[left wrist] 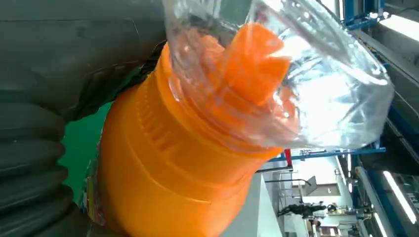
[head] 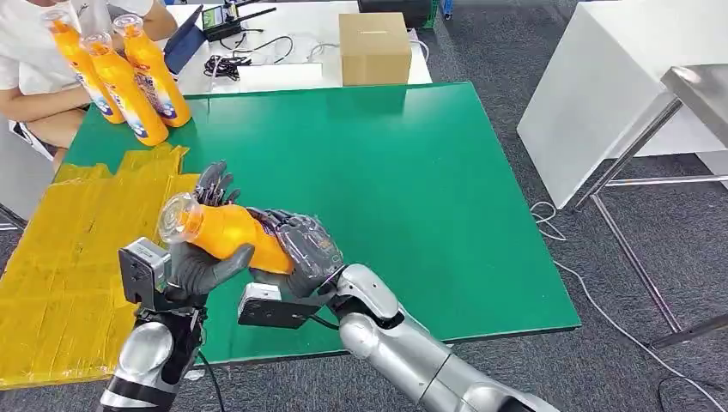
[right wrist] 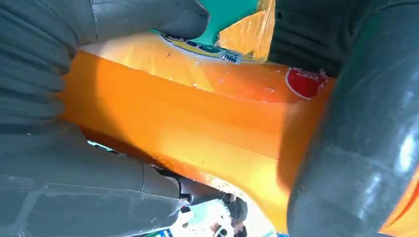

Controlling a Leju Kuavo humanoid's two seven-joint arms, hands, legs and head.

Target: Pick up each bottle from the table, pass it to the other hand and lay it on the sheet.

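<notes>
Fingers of the right hand (head: 302,249), with the left hand open, clasp 1 bottle (head: 225,233) lying sideways above the desk (head: 412,180), beside the sheet (head: 77,257). Judged mid-handover: the left should hold firmly before the right lets go. 3 bottles (head: 129,77) wait.

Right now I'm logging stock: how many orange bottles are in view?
4: one bottle held in the right hand above the table; three bottles grouped upright at the far left table corner.
</notes>
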